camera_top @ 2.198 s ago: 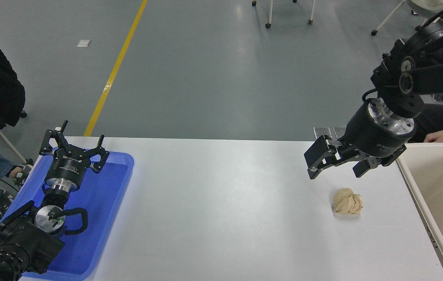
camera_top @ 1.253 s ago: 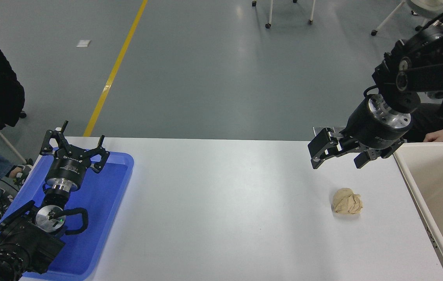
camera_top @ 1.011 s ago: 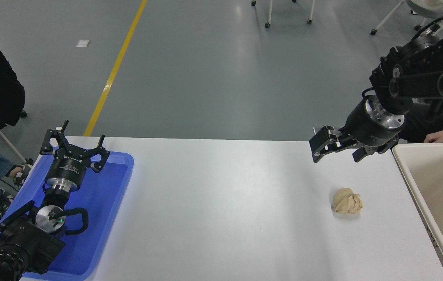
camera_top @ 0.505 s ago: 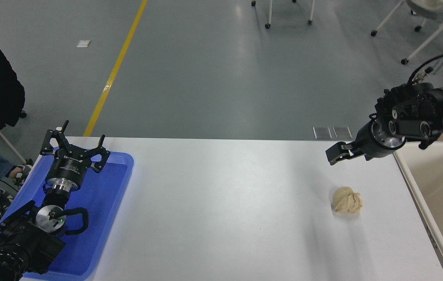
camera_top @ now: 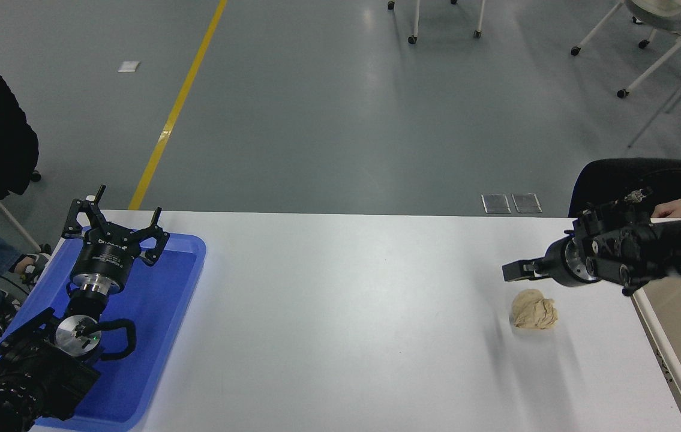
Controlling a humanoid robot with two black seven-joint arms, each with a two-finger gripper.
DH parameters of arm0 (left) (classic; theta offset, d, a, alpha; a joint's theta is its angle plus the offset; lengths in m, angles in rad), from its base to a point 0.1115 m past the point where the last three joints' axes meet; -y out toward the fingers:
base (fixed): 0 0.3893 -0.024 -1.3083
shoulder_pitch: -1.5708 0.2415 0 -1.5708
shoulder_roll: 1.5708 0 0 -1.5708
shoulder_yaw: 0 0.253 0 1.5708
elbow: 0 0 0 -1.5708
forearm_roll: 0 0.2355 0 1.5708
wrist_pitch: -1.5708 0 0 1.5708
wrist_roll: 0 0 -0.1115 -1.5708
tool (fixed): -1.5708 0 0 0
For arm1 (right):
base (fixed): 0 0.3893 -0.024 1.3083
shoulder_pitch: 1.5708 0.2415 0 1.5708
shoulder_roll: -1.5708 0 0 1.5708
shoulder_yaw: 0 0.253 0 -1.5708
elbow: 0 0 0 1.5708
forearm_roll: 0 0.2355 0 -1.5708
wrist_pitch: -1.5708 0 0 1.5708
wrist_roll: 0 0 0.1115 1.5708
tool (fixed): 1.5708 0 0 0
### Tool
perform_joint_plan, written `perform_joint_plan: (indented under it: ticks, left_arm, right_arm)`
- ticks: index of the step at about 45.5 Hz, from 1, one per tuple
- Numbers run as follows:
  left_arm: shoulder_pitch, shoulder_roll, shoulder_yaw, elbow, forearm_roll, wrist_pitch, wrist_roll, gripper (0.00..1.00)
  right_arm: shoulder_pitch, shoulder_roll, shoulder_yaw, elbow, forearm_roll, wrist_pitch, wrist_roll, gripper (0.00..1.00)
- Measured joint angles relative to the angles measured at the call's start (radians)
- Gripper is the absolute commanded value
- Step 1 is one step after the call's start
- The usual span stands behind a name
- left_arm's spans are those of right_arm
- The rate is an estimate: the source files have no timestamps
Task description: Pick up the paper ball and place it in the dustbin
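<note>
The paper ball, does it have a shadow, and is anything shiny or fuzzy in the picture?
Head view: the paper ball looks sharp, with a faint shadow under it on the white table; soft glare whitens the table's middle; the right gripper looks slightly smeared.

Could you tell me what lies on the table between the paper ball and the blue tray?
Nothing: in the head view only bare white table stretches from the paper ball to the blue tray.
</note>
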Motion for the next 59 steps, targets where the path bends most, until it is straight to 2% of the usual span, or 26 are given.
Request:
perform_joint_plan:
  ticks: [24,26,28,29,31,34,40,42,59]
  left_arm:
    - [0.000,0.000,0.000,0.000,0.000,0.000,0.000,1.00]
    - [0.000,0.000,0.000,0.000,0.000,0.000,0.000,1.00]
    - [0.000,0.000,0.000,0.000,0.000,0.000,0.000,1.00]
    - [0.000,0.000,0.000,0.000,0.000,0.000,0.000,1.00]
    - [0.000,0.000,0.000,0.000,0.000,0.000,0.000,1.00]
    - [0.000,0.000,0.000,0.000,0.000,0.000,0.000,1.00]
    - [0.000,0.000,0.000,0.000,0.000,0.000,0.000,1.00]
    - [0.000,0.000,0.000,0.000,0.000,0.000,0.000,1.00]
    - [-0.001,-0.001,0.000,0.000,0.000,0.000,0.001,1.00]
  right_arm:
    - [-0.137,0.004,0.051,-0.075,0.012,-0.046,-0.018,0.99]
    - [-0.142,0.004,0.058,-0.078,0.013,-0.048,-0.020,0.90]
    - [-0.146,0.004,0.063,-0.079,0.014,-0.048,-0.022,0.70]
    - [-0.148,0.005,0.067,-0.079,0.014,-0.049,-0.022,0.64]
    - [-0.154,0.005,0.075,-0.080,0.015,-0.049,-0.024,0.57]
    - [-0.160,0.005,0.086,-0.082,0.015,-0.050,-0.026,0.40]
    - [-0.171,0.005,0.102,-0.082,0.017,-0.051,-0.029,0.20]
    - [-0.173,0.005,0.105,-0.082,0.017,-0.051,-0.030,0.01]
    - [-0.089,-0.024,0.097,-0.007,-0.021,-0.036,-0.036,0.00]
